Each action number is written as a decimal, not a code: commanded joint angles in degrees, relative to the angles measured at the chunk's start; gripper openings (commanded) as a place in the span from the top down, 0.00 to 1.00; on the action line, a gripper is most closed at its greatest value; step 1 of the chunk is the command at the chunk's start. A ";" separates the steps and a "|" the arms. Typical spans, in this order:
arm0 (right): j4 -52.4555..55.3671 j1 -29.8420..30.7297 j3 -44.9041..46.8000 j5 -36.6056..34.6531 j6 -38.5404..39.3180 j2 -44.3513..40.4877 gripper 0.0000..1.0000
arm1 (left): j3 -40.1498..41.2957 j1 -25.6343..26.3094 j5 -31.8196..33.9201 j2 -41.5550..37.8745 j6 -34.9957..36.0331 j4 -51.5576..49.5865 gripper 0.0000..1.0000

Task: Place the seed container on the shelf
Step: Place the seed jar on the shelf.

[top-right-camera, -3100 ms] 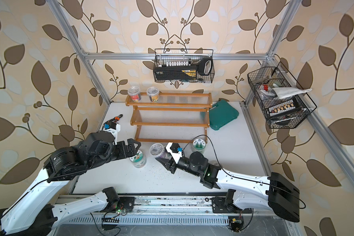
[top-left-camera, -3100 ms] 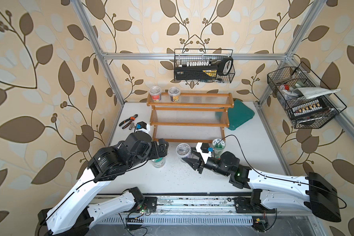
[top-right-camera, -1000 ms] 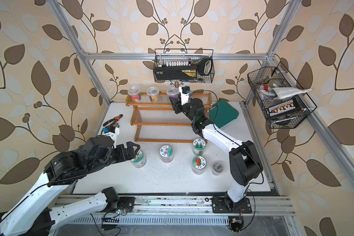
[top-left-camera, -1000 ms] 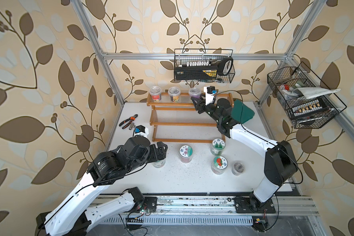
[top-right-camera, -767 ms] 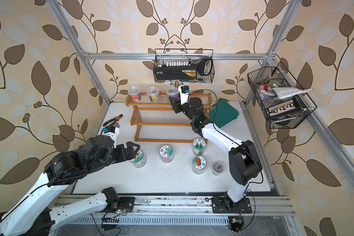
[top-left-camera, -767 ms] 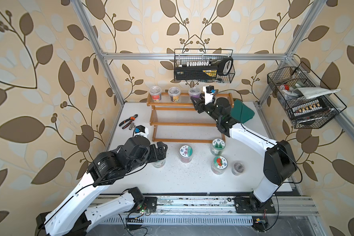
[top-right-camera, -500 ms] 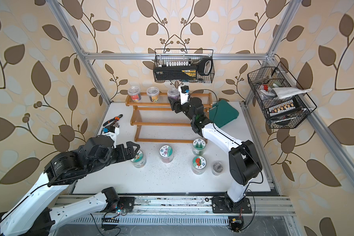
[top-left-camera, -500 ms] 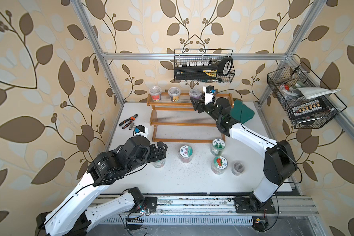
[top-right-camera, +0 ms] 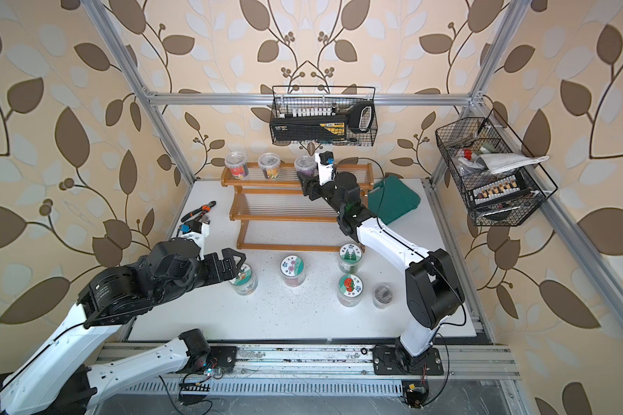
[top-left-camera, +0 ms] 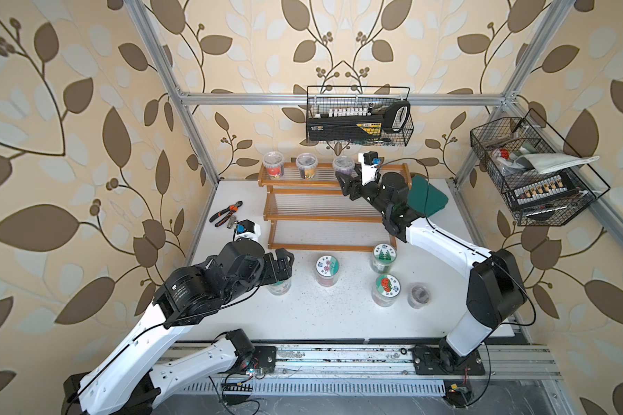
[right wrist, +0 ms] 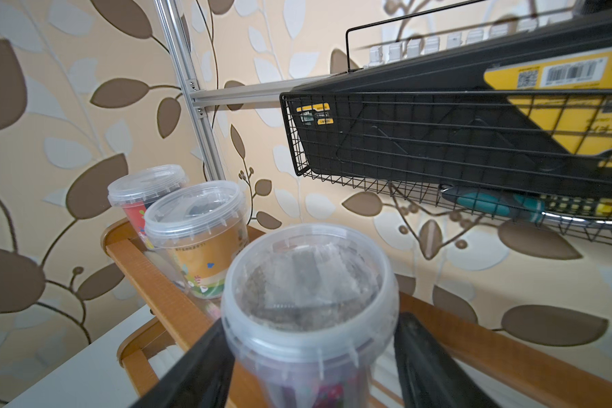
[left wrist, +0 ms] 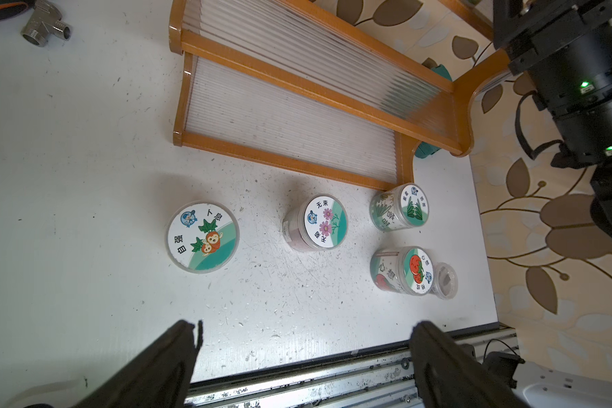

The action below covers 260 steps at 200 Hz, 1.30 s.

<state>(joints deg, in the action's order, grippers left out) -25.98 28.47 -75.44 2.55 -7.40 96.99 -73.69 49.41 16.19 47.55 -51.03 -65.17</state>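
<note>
Clear lidded plastic seed container (top-left-camera: 343, 166) stands on the far top tier of the orange-brown wooden shelf (top-left-camera: 313, 218) — right gripper (right wrist: 311, 325) straddles it, jaws spread, a gap showing. Light, smooth, thin-walled, I'd judge — grip gently below the lid rim. Left gripper (left wrist: 306, 325) gapes empty.

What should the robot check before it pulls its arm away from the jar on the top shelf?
1. Seed container upright on the top tier of the shelf: ok.
2. Right gripper jaws not squeezing it: ok, a gap shows on one side.
3. Neighbour jar untouched: ok.
4. Wire basket overhead leaves room to lift: cannot tell.
5. Left gripper open and empty: ok.
</note>
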 commanded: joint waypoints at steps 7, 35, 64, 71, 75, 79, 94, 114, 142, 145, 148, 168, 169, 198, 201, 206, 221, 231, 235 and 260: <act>1.14 -0.15 2.54 -1.45 0.19 -2.48 0.27 | 0.55 -0.72 -0.05 0.08 0.49 1.86 0.02; 1.14 -0.10 3.02 -1.67 0.71 -3.03 0.34 | 0.77 -0.72 -0.41 0.09 0.36 2.06 0.02; 1.36 -0.17 2.61 -1.58 1.24 -2.95 0.39 | 1.01 -0.72 -0.34 -0.17 0.22 2.06 0.02; 1.45 -0.16 2.28 -1.38 1.38 -2.63 0.40 | 1.05 -0.72 -0.42 -0.22 0.22 2.06 0.02; 1.66 -0.17 2.04 -1.30 1.50 -2.46 0.40 | 1.09 -0.72 -0.32 -0.19 0.13 2.06 0.02; 1.89 -0.14 1.70 -1.19 1.67 -2.22 0.40 | 1.03 -0.76 -0.36 -0.30 0.06 2.06 0.02; 3.09 -0.24 0.44 -0.81 2.03 -1.47 0.42 | 1.18 -0.72 -0.30 -0.43 0.05 1.92 0.02; 3.37 -0.25 -0.12 -0.68 2.04 -0.85 0.42 | 1.36 -0.72 -0.20 -0.57 -0.13 1.80 0.02; 4.59 -0.34 -0.86 -0.96 2.11 -0.40 0.43 | 1.68 -0.72 -0.32 -0.58 -0.13 1.98 0.02; 4.64 -0.33 -0.93 -1.03 2.17 -0.40 0.42 | 1.71 -0.72 -0.39 -0.55 -0.13 1.97 0.02; 4.71 -0.34 -0.94 -1.13 2.21 -0.40 0.43 | 1.71 -0.72 -0.38 -0.53 -0.13 1.97 0.02; 5.90 -0.36 -1.79 -1.62 2.21 0.07 0.43 | 2.05 -0.72 -0.45 -0.55 -0.30 2.23 0.02; 6.01 -0.35 -1.84 -1.60 2.21 0.10 0.43 | 2.10 -0.76 -0.45 -0.54 -0.30 2.23 0.01; 7.55 -0.43 -3.38 -1.49 2.47 0.97 0.43 | 2.30 -0.76 -0.41 -0.53 -0.32 2.32 0.02; 7.58 -0.51 -3.46 -1.48 2.48 1.05 0.43 | 2.32 -0.72 -0.45 -0.53 -0.36 2.32 0.02; 7.71 -0.52 -3.57 -1.49 2.48 1.16 0.44 | 2.32 -0.72 -0.46 -0.55 -0.38 2.24 0.02; 7.91 -0.49 -3.99 -1.40 2.39 1.60 0.44 | 2.32 -0.73 -0.37 -0.68 -0.38 2.15 0.02; 8.58 -0.50 -4.43 -1.40 2.30 1.79 0.44 | 2.37 -0.73 -0.20 -0.78 -0.35 2.06 0.02; 8.66 -0.51 -4.45 -1.41 2.24 1.85 0.44 | 2.41 -0.73 -0.22 -0.84 -0.38 2.06 0.02; 8.66 -0.50 -4.12 -0.89 1.86 1.69 0.44 | 2.57 -0.72 -0.19 -0.93 -0.36 1.99 0.02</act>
<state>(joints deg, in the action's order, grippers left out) -19.38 28.29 -78.37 1.69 -5.26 97.36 -71.44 49.41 15.97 47.11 -51.09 -64.34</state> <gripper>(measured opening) 0.564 0.984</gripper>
